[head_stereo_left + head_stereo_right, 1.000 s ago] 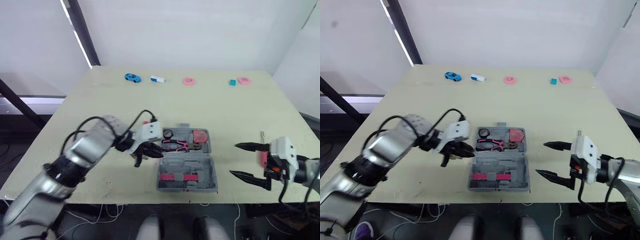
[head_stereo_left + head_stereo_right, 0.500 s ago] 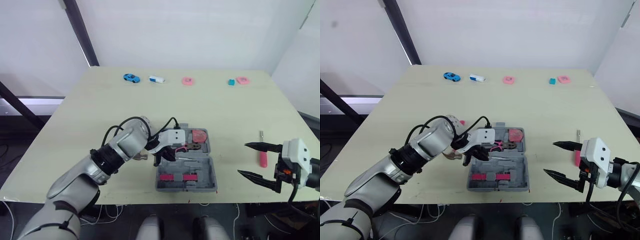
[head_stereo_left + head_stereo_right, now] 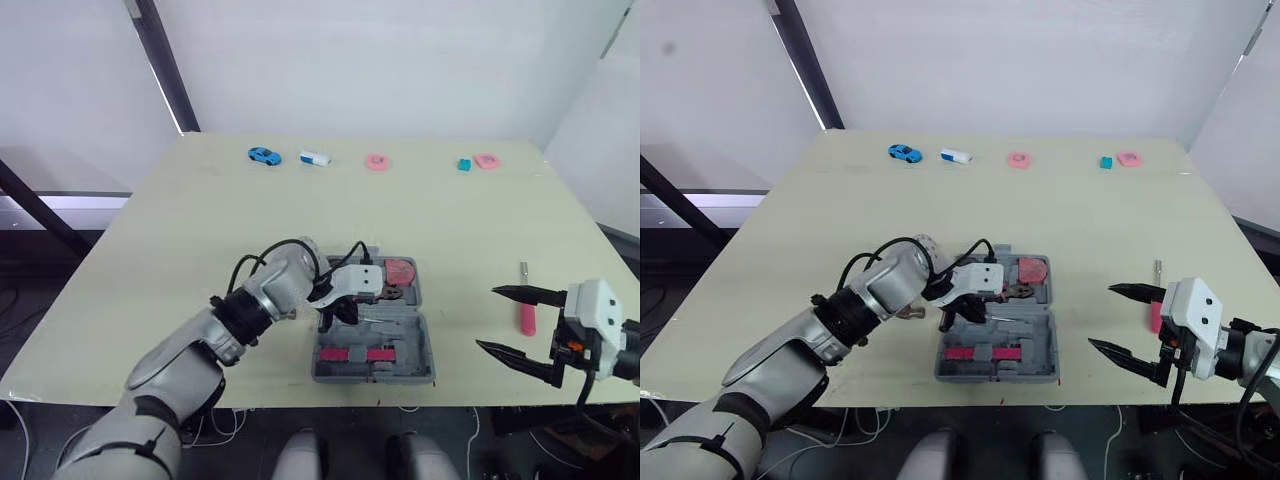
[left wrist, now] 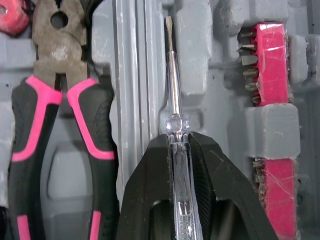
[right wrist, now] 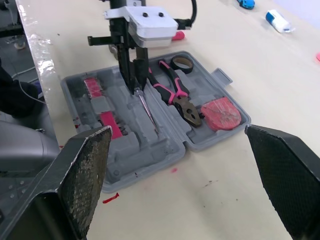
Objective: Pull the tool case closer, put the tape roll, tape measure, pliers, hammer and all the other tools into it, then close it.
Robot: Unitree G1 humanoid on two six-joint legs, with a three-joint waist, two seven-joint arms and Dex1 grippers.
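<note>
The grey moulded plastic tool case (image 3: 405, 330) looks matt and scuffed, with grime in its recesses. The pliers with pink-and-black grips (image 4: 57, 75) have a dull, tarnished metal head, and the grips are smooth with a slight sheen. The slim screwdriver with a clear plastic handle (image 4: 174, 120) has a bright polished metal shaft. The pink plastic bit holder (image 4: 272, 55) is glossy and carries dull steel bits. The left end effector (image 4: 177, 137) has smooth, matt black fingers (image 4: 145, 200); the fingers (image 5: 82, 175) of the right end effector (image 3: 488, 318) look coarse and grainy. The pale yellow-green bench (image 3: 300, 220) is smooth and matt.
</note>
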